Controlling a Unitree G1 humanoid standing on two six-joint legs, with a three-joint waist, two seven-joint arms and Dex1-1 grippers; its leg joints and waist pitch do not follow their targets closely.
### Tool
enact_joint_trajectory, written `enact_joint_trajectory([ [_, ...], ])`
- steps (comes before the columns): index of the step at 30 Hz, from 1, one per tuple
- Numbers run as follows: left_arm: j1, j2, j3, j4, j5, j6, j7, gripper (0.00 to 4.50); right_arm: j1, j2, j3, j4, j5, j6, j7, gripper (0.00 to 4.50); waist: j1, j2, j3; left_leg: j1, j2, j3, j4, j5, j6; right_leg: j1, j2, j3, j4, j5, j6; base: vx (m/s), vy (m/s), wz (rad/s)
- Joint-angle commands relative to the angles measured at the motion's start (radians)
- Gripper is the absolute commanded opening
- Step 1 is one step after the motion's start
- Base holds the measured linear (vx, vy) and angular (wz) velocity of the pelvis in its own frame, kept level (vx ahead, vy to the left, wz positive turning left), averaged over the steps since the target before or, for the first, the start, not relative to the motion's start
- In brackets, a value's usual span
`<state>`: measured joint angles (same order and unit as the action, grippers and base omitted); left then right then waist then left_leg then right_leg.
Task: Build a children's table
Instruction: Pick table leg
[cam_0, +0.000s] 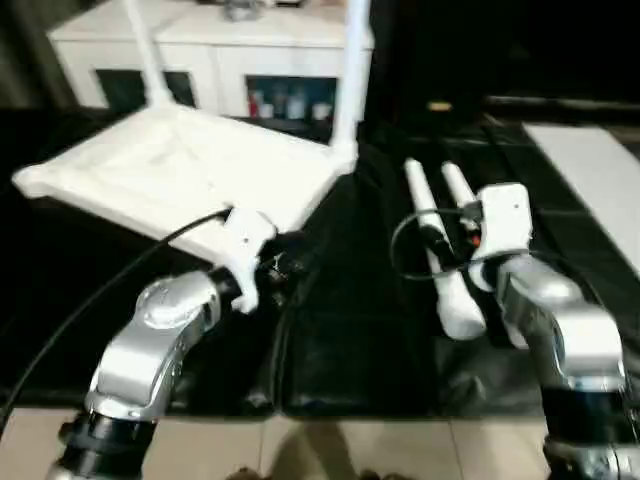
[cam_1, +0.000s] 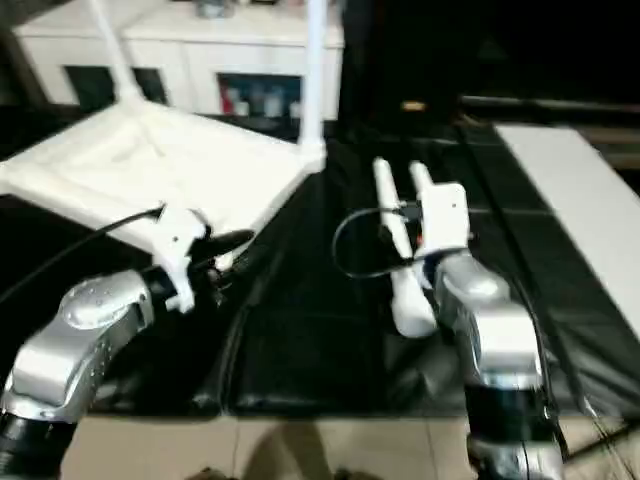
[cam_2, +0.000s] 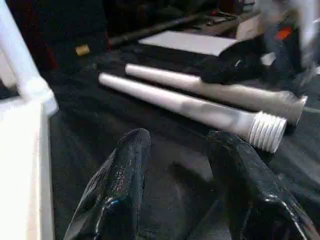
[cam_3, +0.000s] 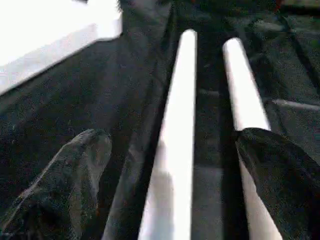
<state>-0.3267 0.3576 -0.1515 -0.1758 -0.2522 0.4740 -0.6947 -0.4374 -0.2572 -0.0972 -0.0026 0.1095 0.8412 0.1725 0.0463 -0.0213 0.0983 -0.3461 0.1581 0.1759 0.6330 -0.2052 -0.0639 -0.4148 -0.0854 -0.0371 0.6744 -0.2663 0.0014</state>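
1. We see the children's table's white top (cam_0: 185, 165) lying upside down on the black work surface (cam_0: 360, 320), in the upper left of the left eye view, with its ribbed underside facing up.
2. Two legs already stand in corner sockets: one leg (cam_0: 350, 70) rises from the corner at upper centre of the frame, and a second leg (cam_0: 145, 50) rises from the far corner at upper left. We judge half of the leg fitting done.
3. Two loose legs remain. They lie side by side at centre right of the frame, the nearer-left leg (cam_0: 435, 250) and its neighbour (cam_0: 462, 195) just beside it, both well apart from the top. In the left wrist view the threaded end (cam_2: 267, 131) of one is plain to see.
4. Our right end effector (cam_3: 172, 165) hovers over the loose pair with its fingers spread wide, one finger (cam_3: 75, 170) on the dark cloth side and the other (cam_3: 280, 175) over the neighbouring leg; it holds nothing.
5. Our left end effector (cam_2: 175, 170) sits near the top's near edge, fingers moderately apart and empty, pointing towards the loose legs.
6. Left to do, as we judge it: pick up each loose leg, screw both into the two near sockets, then turn the table upright.
7. The white cabinet (cam_0: 215, 60) at the upper edge plays no part.
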Motion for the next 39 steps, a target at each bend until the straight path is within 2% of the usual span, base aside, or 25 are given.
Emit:
enact_joint_trajectory([
  [1,-0.008,0.018,-0.028,-0.033,-0.011,0.026,-0.031,2.53,-0.036,-0.017,0.036,0.031,-0.031,0.056,-0.001,4.5,-0.014,-0.021,-0.04,0.067,-0.052,-0.062,0.129,-0.133,0.007,-0.086,-0.11,0.09,-0.289,-1.179,0.037,-0.028,-0.113,0.17],
  [2,-0.009,0.023,-0.032,-0.039,-0.011,0.031,-0.038,2.59,-0.045,-0.026,0.05,0.042,-0.045,0.079,-0.006,4.5,-0.009,-0.027,-0.045,0.004,-0.063,-0.078,0.115,-0.113,0.018,0.008,-0.125,0.09,-0.254,-1.106,0.044,0.048,-0.053,-0.1],
  [3,-0.008,0.033,-0.04,-0.053,-0.015,0.042,-0.057,2.66,-0.051,-0.025,0.048,0.054,-0.026,0.097,0.007,4.5,0.017,-0.008,-0.058,0.01,-0.01,-0.082,0.004,-0.195,0.006,0.048,-0.118,0.075,-0.197,-0.894,0.027,0.0,0.0,0.0],
  [4,-0.004,0.051,-0.056,-0.08,-0.028,0.066,-0.093,2.66,-0.066,-0.015,0.034,0.085,0.005,0.125,0.018,4.5,-0.002,-0.003,-0.065,0.054,0.008,-0.067,-0.061,-0.28,0.005,0.018,-0.026,0.028,-0.157,-0.564,-0.037,0.0,0.0,0.0],
  [5,-0.002,0.06,-0.063,-0.094,-0.037,0.084,-0.109,2.66,-0.077,-0.009,0.025,0.104,0.019,0.146,0.019,4.5,-0.017,0.028,-0.081,0.05,0.043,-0.081,-0.098,-0.281,0.001,0.047,-0.022,0.023,-0.117,-0.209,-0.134,-0.09,-0.034,0.24],
  [6,-0.001,0.066,-0.068,-0.104,-0.04,0.091,-0.115,2.66,-0.084,-0.007,0.024,0.119,0.022,0.154,0.021,4.5,-0.028,0.025,-0.068,0.029,0.051,-0.073,-0.12,-0.329,0.012,0.063,-0.024,0.018,-0.127,-0.094,-0.175,-0.093,-0.001,0.02],
  [7,-0.002,0.063,-0.066,-0.105,-0.041,0.094,-0.108,2.66,-0.087,-0.006,0.023,0.125,0.023,0.152,0.022,4.5,-0.03,0.021,-0.062,0.027,0.051,-0.072,-0.125,-0.383,0.014,0.067,-0.027,0.017,-0.136,-0.152,-0.171,-0.093,-0.001,0.02],
  [8,-0.007,0.049,-0.058,-0.107,-0.043,0.103,-0.079,2.66,-0.097,-0.002,0.02,0.145,0.025,0.143,0.027,4.5,-0.034,0.014,-0.055,0.032,0.046,-0.067,-0.121,-0.439,0.011,0.06,-0.028,0.013,-0.151,-0.261,-0.152,-0.106,0.03,-0.05],
  [9,-0.009,0.04,-0.051,-0.106,-0.049,0.11,-0.066,2.66,-0.106,-0.001,0.018,0.158,0.022,0.153,0.023,4.5,-0.044,0.013,-0.045,0.083,0.02,-0.056,-0.09,-0.537,0.001,0.02,-0.028,-0.024,-0.217,-0.572,-0.049,-0.066,0.016,0.01],
  [10,-0.011,0.037,-0.049,-0.105,-0.05,0.109,-0.061,2.66,-0.115,-0.004,0.022,0.174,0.011,0.155,0.016,4.5,-0.051,0.016,-0.042,0.094,0.019,-0.056,-0.085,-0.559,0.007,0.016,-0.025,-0.049,-0.24,-0.608,-0.018,-0.066,0.016,0.01],
  [11,-0.011,0.039,-0.048,-0.102,-0.047,0.109,-0.058,2.66,-0.122,0.0,0.016,0.189,0.011,0.155,0.009,4.5,-0.067,0.036,-0.038,0.084,0.041,-0.067,-0.108,-0.634,0.02,0.049,-0.006,-0.118,-0.257,-0.572,0.043,0.0,0.0,0.0],
  [12,-0.011,0.043,-0.05,-0.098,-0.041,0.11,-0.056,2.66,-0.132,0.004,0.01,0.21,0.009,0.16,0.005,4.5,-0.06,0.057,-0.028,0.016,0.09,-0.077,-0.186,-0.743,0.017,0.111,0.002,-0.118,-0.136,-0.425,0.022,-0.118,0.002,-0.07],
  [13,-0.011,0.046,-0.053,-0.097,-0.037,0.108,-0.059,2.66,-0.137,0.007,0.006,0.222,0.01,0.154,0.003,4.5,-0.001,0.07,-0.038,-0.065,0.106,-0.053,-0.232,-0.869,0.004,0.142,-0.006,-0.089,0.031,-0.059,-0.033,-0.118,0.002,-0.07],
  [14,-0.011,0.051,-0.056,-0.095,-0.032,0.105,-0.062,2.66,-0.144,0.011,0.0,0.239,0.01,0.145,0.0,4.5,-0.012,0.033,-0.061,0.003,0.103,-0.052,-0.208,-0.772,0.041,0.11,-0.022,-0.003,0.039,-0.141,-0.018,-0.072,-0.048,0.1],
  [15,-0.012,0.058,-0.06,-0.095,-0.03,0.109,-0.069,2.66,-0.162,0.017,-0.011,0.274,0.014,0.135,-0.008,4.5,-0.016,0.002,-0.075,0.044,0.067,-0.054,-0.151,-0.638,0.003,0.083,-0.052,0.034,-0.031,-0.36,0.007,0.034,-0.138,0.07],
  [16,-0.016,0.07,-0.067,-0.102,-0.033,0.116,-0.086,2.66,-0.192,0.019,-0.017,0.333,0.014,0.11,-0.019,4.5,-0.005,-0.015,-0.065,0.035,0.005,-0.041,-0.019,-0.318,-0.003,0.033,-0.132,0.056,-0.187,-0.807,0.009,0.034,-0.138,0.07],
  [17,-0.018,0.075,-0.069,-0.106,-0.036,0.12,-0.094,2.66,-0.204,0.018,-0.017,0.356,0.013,0.099,-0.021,4.5,0.024,-0.023,-0.096,-0.031,0.03,-0.054,-0.054,-0.06,0.007,0.093,-0.125,0.074,-0.153,-0.692,0.016,0.053,-0.121,-0.18],
  [18,-0.018,0.075,-0.069,-0.106,-0.036,0.12,-0.094,2.66,-0.204,0.018,-0.017,0.356,0.013,0.099,-0.021,4.5,0.034,-0.011,-0.094,-0.036,0.038,-0.053,-0.075,-0.004,0.0,0.082,-0.103,0.06,-0.136,-0.553,-0.006,0.03,-0.082,-0.07],
  [19,-0.022,0.083,-0.076,-0.112,-0.038,0.129,-0.107,2.66,-0.23,0.014,-0.014,0.412,0.007,0.069,-0.023,4.5,0.033,0.003,-0.101,-0.02,0.041,-0.039,-0.083,0.053,-0.015,0.062,-0.058,0.038,-0.108,-0.264,-0.064,0.03,-0.082,-0.07],
  [20,-0.025,0.088,-0.081,-0.114,-0.037,0.132,-0.114,2.66,-0.245,0.012,-0.011,0.444,0.005,0.051,-0.018,4.5,0.026,0.015,-0.095,-0.024,0.041,-0.028,-0.091,-0.022,-0.033,0.058,-0.044,0.033,-0.101,-0.144,-0.137,0.003,-0.065,0.09],
  [21,-0.028,0.093,-0.086,-0.116,-0.035,0.135,-0.119,2.66,-0.258,0.01,-0.008,0.473,0.005,0.036,-0.012,4.5,0.023,0.016,-0.097,-0.033,0.041,-0.026,-0.09,-0.037,-0.045,0.064,-0.038,0.032,-0.095,-0.091,-0.158,0.0,0.0,0.0],
  [23,-0.029,0.106,-0.096,-0.128,-0.043,0.155,-0.127,2.66,-0.292,0.003,0.009,0.544,-0.003,0.013,0.013,4.5,0.017,0.024,-0.106,-0.036,0.048,-0.027,-0.09,-0.035,-0.045,0.07,-0.032,0.023,-0.081,0.073,-0.213,0.0,0.0,0.0],
  [24,-0.028,0.111,-0.098,-0.133,-0.047,0.162,-0.127,2.66,-0.305,0.0,0.016,0.569,-0.009,0.008,0.021,4.5,0.015,0.021,-0.098,-0.043,0.049,-0.025,-0.093,-0.044,-0.044,0.073,-0.031,0.022,-0.085,0.087,-0.22,0.0,0.0,0.0],
  [29,-0.016,0.124,-0.093,-0.155,-0.051,0.176,-0.125,2.7,-0.364,-0.007,0.013,0.666,-0.021,-0.018,0.02,4.32,0.016,0.01,-0.097,-0.036,0.052,-0.017,-0.094,-0.064,-0.039,0.076,-0.034,0.025,-0.092,0.06,-0.222,0.0,0.0,0.0],
  [39,-0.024,0.154,-0.088,-0.174,-0.059,0.195,-0.14,2.72,-0.43,-0.036,0.024,0.731,-0.015,0.047,0.055,3.54,0.017,0.011,-0.093,-0.032,0.055,-0.013,-0.094,-0.085,-0.049,0.073,-0.034,0.028,-0.097,-0.007,-0.2,0.0,0.0,0.0],
])
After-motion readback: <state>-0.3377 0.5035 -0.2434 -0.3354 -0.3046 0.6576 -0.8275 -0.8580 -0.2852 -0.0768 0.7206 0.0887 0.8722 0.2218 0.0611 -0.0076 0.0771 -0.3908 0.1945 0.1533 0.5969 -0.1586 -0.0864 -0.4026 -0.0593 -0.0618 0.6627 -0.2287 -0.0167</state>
